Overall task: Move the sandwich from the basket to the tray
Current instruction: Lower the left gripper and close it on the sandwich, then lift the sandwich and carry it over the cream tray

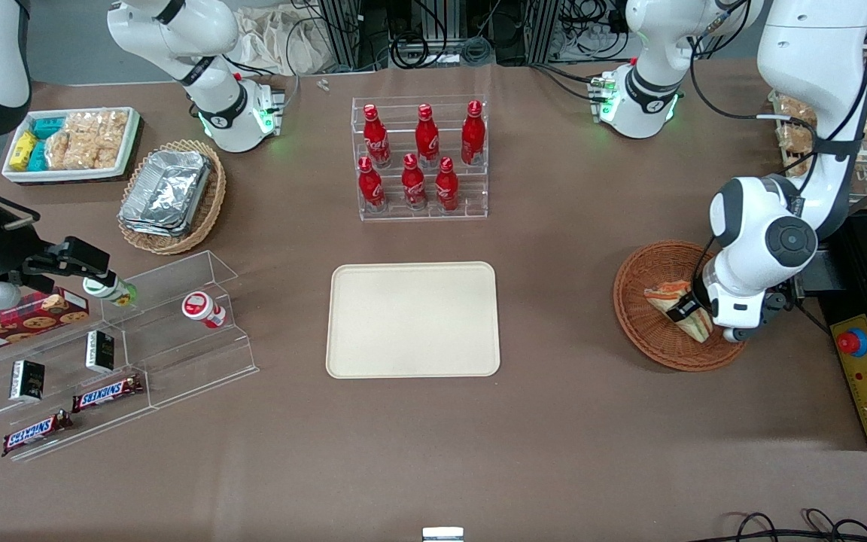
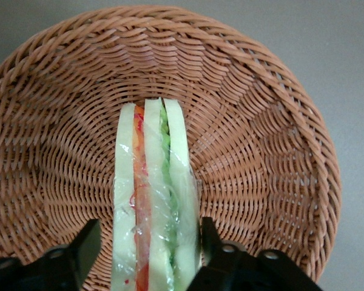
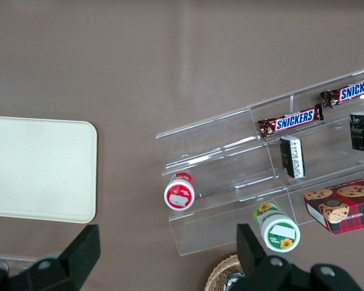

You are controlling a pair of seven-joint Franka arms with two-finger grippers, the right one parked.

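Observation:
The sandwich [image 1: 673,298], a wrapped wedge of pale bread with orange-red and green layers, lies in the round reddish-brown wicker basket [image 1: 633,316] toward the working arm's end of the table. My left gripper [image 1: 693,312] is down in the basket, open, with its fingers on either side of the sandwich. In the left wrist view the gripper [image 2: 147,233] straddles the sandwich [image 2: 151,176]. One finger [image 2: 205,233] is against the bread and the other finger [image 2: 86,242] stands a little off it, over the basket [image 2: 261,151]. The cream-beige tray [image 1: 412,320] lies bare at the table's middle.
An acrylic rack of red bottles [image 1: 422,162] stands farther from the camera than the tray. Toward the parked arm's end are a stepped acrylic shelf with snacks [image 1: 140,331], a tan basket of foil trays [image 1: 170,196] and a white snack tray [image 1: 72,143]. A yellow control box [image 1: 866,376] lies beside the basket.

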